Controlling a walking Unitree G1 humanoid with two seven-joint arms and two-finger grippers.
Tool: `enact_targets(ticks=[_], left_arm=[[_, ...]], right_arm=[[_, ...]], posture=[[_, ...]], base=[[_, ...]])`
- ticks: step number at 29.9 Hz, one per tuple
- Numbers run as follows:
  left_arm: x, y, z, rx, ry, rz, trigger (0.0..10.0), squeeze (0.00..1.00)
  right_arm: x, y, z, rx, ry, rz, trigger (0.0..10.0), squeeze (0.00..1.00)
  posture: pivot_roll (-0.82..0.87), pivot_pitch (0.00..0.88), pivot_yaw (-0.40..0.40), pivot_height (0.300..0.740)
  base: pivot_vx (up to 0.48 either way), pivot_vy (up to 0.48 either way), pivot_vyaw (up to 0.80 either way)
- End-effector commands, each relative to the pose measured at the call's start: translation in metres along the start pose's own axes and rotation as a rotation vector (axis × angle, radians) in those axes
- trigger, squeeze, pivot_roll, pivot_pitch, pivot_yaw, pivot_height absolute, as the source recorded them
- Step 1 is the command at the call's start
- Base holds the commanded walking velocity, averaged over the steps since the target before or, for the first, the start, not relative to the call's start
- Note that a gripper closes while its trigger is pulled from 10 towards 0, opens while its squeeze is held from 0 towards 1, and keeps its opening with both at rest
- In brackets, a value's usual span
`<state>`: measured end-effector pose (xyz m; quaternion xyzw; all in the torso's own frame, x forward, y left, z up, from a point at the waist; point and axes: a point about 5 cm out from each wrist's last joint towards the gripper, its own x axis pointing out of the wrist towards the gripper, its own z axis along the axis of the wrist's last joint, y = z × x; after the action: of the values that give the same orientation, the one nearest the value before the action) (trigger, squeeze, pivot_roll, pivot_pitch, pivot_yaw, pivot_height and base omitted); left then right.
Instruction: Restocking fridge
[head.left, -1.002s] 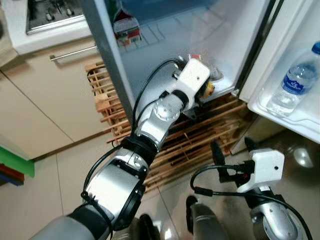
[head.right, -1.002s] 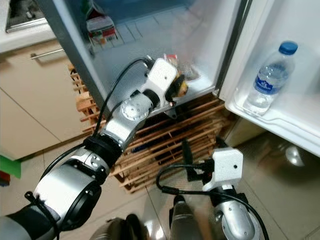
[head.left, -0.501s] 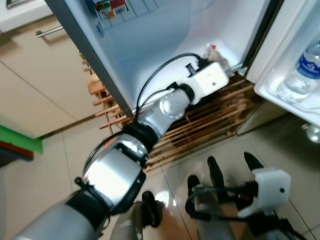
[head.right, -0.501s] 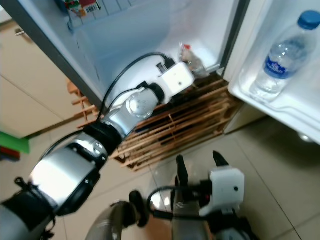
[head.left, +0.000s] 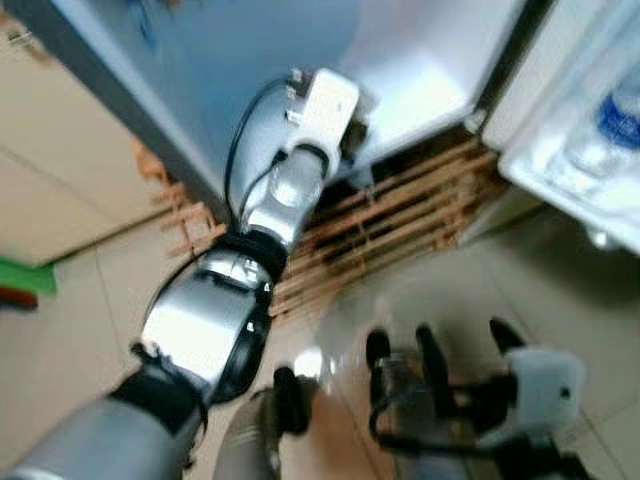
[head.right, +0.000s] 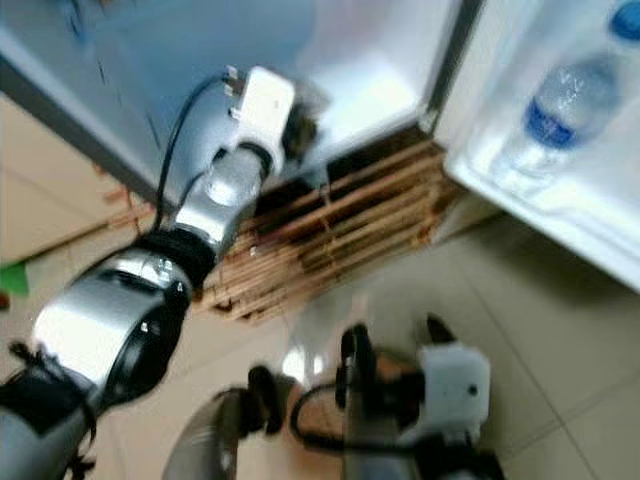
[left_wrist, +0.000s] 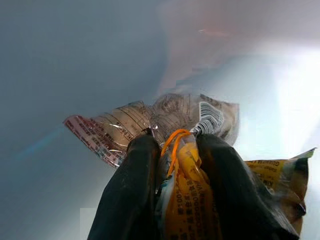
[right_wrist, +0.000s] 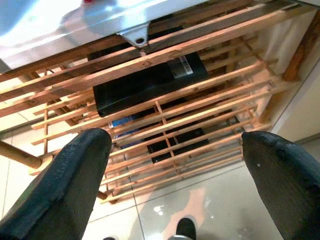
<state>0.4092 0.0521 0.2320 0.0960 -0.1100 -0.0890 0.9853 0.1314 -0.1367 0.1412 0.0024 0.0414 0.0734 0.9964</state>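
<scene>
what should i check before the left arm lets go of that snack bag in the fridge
1. Left tool grip: shut on the yellow snack bag. Ok.
2. Bag inside the fridge: white interior surrounds it in the left wrist view. Ok.
3. Bag resting on the fridge floor: cannot tell.
4. Clear wrapped pack lies just ahead of the fingers: possible crowding. Not ok.
5. Right tool: open, low, facing the wooden rack, out of the way. Ok.
6. Head views blurred. Not ok.
</scene>
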Motion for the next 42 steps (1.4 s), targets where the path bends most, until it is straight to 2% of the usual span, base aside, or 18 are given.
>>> enact_targets(ticks=[1,2,5,8,11,12,17,20,21,26,27,28,32,36,40,42], left_arm=[[-0.006,0.022,-0.022,-0.038,0.109,0.159,10.0,0.0],[-0.006,0.022,-0.022,-0.038,0.109,0.159,10.0,0.0],[-0.009,0.037,-0.028,-0.016,0.135,0.283,10.0,0.0],[-0.013,0.05,-0.034,-0.04,0.167,0.389,10.0,0.0],[-0.014,0.054,-0.037,-0.062,0.186,0.425,10.0,0.0],[-0.017,0.058,-0.044,-0.116,0.222,0.465,10.0,0.0],[-0.021,0.05,-0.055,-0.24,0.294,0.445,10.0,0.0],[-0.023,0.048,-0.06,-0.26,0.325,0.446,10.0,0.0],[-0.023,0.048,-0.06,-0.259,0.328,0.443,10.0,1.0],[-0.021,0.05,-0.056,-0.2,0.312,0.416,10.0,1.0],[-0.019,0.051,-0.052,-0.116,0.304,0.389,10.0,1.0],[-0.018,0.05,-0.051,-0.076,0.299,0.376,10.0,1.0],[-0.017,0.048,-0.049,-0.012,0.295,0.345,10.0,1.0],[-0.018,0.045,-0.053,-0.03,0.31,0.316,10.0,1.0],[-0.021,0.039,-0.06,-0.172,0.369,0.302,10.0,1.0],[-0.023,0.039,-0.062,-0.203,0.383,0.301,10.0,1.0]], right_arm=[[-0.006,0.003,0.001,0.005,0.018,0.002,10.0,0.0],[-0.006,0.003,0.001,0.005,0.018,0.002,10.0,0.0],[-0.008,0.003,0.001,0.005,0.027,0.0,10.0,0.0],[-0.008,0.002,0.0,0.005,0.031,-0.001,10.0,0.0],[-0.007,0.002,0.0,0.005,0.032,0.0,10.0,0.0],[-0.006,0.002,0.0,0.005,0.032,0.005,10.0,0.0],[-0.002,0.002,0.0,0.005,0.028,0.017,10.0,0.0],[-0.001,0.002,-0.001,0.006,0.027,0.02,10.0,0.0],[0.0,0.002,-0.001,0.006,0.027,0.022,10.0,0.0],[0.004,0.002,-0.002,0.006,0.023,0.032,10.0,0.0],[0.007,0.002,-0.002,0.005,0.019,0.034,10.0,0.0],[0.008,0.001,-0.002,0.005,0.018,0.034,10.0,0.0],[0.012,0.001,-0.003,0.01,0.008,0.04,10.0,0.0],[0.022,0.0,-0.005,0.014,-0.006,0.049,10.0,0.0],[0.033,-0.001,-0.004,-0.003,-0.029,0.089,10.0,0.0],[0.038,-0.002,-0.003,-0.008,-0.041,0.099,10.0,0.0]], posture=[[-0.44,0.442,0.098,0.74],[-0.44,0.442,0.098,0.74],[-0.45,0.441,0.094,0.74],[-0.44,0.438,0.091,0.74],[-0.44,0.436,0.091,0.74],[-0.43,0.431,0.087,0.74],[-0.42,0.427,0.087,0.74],[-0.41,0.424,0.086,0.74],[-0.41,0.423,0.084,0.74],[-0.39,0.411,0.086,0.74],[-0.39,0.405,0.088,0.74],[-0.39,0.403,0.09,0.74],[-0.37,0.385,0.094,0.74],[-0.33,0.356,0.093,0.74],[-0.3,0.321,0.085,0.74],[-0.28,0.301,0.079,0.74]], base=[[0.0,0.0,0.0],[0.0,0.0,0.0],[0.0,0.0,0.0],[0.0,0.0,0.0],[0.0,0.0,0.0],[0.0,0.0,0.0],[0.0,0.0,0.0],[0.0,0.0,0.0],[0.0,0.0,0.0],[0.0,0.0,0.0],[0.0,0.0,0.0],[0.0,0.0,0.0],[0.0,0.0,0.0],[0.0,0.0,0.0],[0.0,0.0,0.0],[0.0,0.0,0.0]])
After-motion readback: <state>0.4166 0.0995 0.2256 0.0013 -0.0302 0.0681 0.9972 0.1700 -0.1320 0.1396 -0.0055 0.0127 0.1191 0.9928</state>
